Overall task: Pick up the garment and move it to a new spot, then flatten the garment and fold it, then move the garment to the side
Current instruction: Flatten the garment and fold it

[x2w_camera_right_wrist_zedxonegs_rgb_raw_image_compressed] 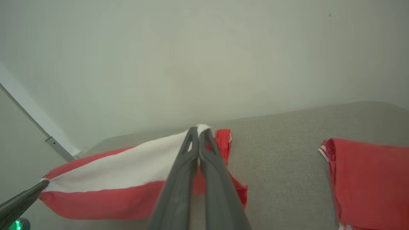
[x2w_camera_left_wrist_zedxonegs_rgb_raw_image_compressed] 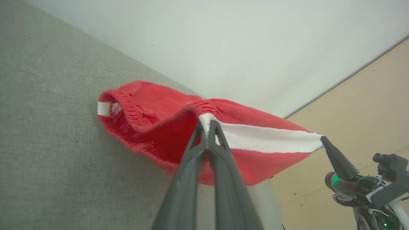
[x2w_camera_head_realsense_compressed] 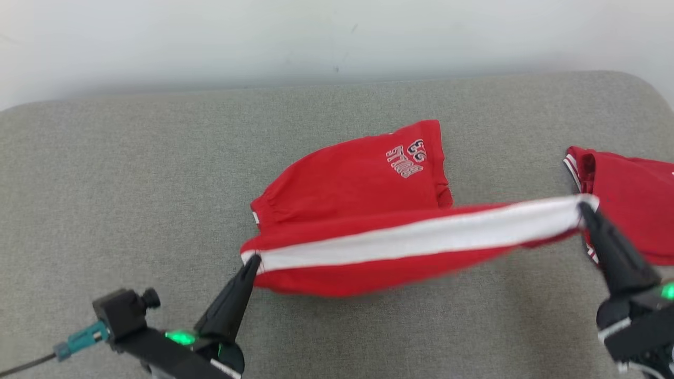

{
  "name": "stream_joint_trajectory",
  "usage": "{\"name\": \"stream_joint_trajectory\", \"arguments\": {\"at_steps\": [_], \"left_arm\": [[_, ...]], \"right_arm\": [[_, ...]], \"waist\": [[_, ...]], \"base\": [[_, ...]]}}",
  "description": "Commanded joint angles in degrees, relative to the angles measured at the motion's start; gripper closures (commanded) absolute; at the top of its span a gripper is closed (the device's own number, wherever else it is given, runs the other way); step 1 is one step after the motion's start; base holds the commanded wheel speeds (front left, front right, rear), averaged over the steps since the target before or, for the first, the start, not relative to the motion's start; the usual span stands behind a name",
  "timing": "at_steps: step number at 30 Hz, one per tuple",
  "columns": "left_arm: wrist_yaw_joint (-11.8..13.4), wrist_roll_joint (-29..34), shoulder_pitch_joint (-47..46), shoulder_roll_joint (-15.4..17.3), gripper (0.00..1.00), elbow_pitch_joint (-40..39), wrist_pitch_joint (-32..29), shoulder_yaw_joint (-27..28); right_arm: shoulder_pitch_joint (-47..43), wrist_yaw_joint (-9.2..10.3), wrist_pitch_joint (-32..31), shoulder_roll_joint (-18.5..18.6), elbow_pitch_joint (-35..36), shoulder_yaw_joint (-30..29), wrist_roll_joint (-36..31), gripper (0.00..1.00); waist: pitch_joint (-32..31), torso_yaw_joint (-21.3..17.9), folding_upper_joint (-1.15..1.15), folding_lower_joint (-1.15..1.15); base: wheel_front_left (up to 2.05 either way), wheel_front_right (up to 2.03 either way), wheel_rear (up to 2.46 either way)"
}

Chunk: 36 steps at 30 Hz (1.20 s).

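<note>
**Stretched taut at both ends**

Holds the garment (x2w_camera_head_realsense_compressed: 358, 179), red shorts with a white side stripe (x2w_camera_head_realsense_compressed: 421, 237), over the middle of the grey cushion (x2w_camera_head_realsense_compressed: 131, 184). Pinches the stripe where it meets the elastic waistband (x2w_camera_left_wrist_zedxonegs_rgb_raw_image_compressed: 127, 111) with the left gripper (x2w_camera_head_realsense_compressed: 254, 261), toward the cushion's near left, its two dark fingers (x2w_camera_left_wrist_zedxonegs_rgb_raw_image_compressed: 183, 185) pressed together on the cloth. Pinches the other end of the stripe with the right gripper (x2w_camera_head_realsense_compressed: 583, 206), toward the cushion's near right, fingers likewise closed tight on the white fabric. Stretches the stripe into a straight band between the two tips, raised off the cushion, with the red cloth under it hanging in a shallow curve and casting a shadow on the grey surface. Has the far half of the garment resting on the cushion's centre, printed lettering (x2w_camera_head_realsense_compressed: 408, 158) facing up and upside down in the head view. Shows, in the left wrist view, the waistband gaping open beside the closed fingers. Has a second red garment (x2w_camera_head_realsense_compressed: 632, 195) lying at the cushion's right edge, with a strip of bare cushion between it and the held one in the right wrist view. Meets a pale wall (x2w_camera_head_realsense_compressed: 316, 37) along the cushion's far edge.
</note>
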State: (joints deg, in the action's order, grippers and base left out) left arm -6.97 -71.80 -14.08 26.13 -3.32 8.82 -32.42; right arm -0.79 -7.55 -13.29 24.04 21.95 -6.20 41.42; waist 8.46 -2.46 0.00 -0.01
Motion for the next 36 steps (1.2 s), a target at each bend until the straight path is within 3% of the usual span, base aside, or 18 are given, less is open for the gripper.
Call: {"name": "stream_joint_trajectory", "arguments": {"at_steps": [1,11,24,28,31,34,36], "left_arm": [[0.27,-0.86,1.32,0.6,1.0,-0.45,-0.37,-0.14],[2.1,-4.56,9.73,5.32,1.0,-3.81,-2.62,0.07],[4.92,-7.1,18.05,8.26,1.0,-7.9,-7.22,-3.95],[5.64,-8.26,20.21,9.03,1.0,-9.79,-9.06,-5.41],[5.95,-7.53,21.1,8.76,1.0,-10.55,-7.56,-5.0],[5.54,-6.69,19.8,7.6,1.0,-10.38,-6.28,-4.54],[5.4,-5.46,17.06,6.39,1.0,-8.94,-5.45,-3.98]], "right_arm": [[-1.61,0.11,-1.46,-0.25,0.24,-0.23,1.1,1.0],[-12.93,0.11,-22.59,-3.1,3.85,-3.09,8.81,1.0],[-22.54,0.11,-48.03,-15.38,9.51,-14.97,8.63,1.0],[-23.78,0.11,-51.46,-18.33,11.81,-16.73,7.37,1.0],[-21.54,0.11,-50.38,-18.57,13.66,-16.56,5.84,1.0],[-18.0,0.11,-47.73,-15.93,13.69,-14.52,4.16,1.0],[-12.96,0.11,-43.05,-11.58,11.73,-11.73,2.17,1.0]], "waist": [[-0.26,0.01,0.0,0.01],[-2.19,-0.1,0.0,0.01],[-3.31,-0.29,0.0,0.01],[-3.4,-0.48,0.0,0.01],[-3.46,-0.39,0.0,0.01],[-3.53,0.02,0.0,0.01],[-3.38,0.81,0.0,0.01]], "base": [[0.0,0.0,0.0],[0.0,0.0,0.0],[0.0,0.0,0.0],[0.0,0.0,0.0],[0.0,0.0,0.0],[0.0,0.0,0.0],[0.0,0.0,0.0]]}}
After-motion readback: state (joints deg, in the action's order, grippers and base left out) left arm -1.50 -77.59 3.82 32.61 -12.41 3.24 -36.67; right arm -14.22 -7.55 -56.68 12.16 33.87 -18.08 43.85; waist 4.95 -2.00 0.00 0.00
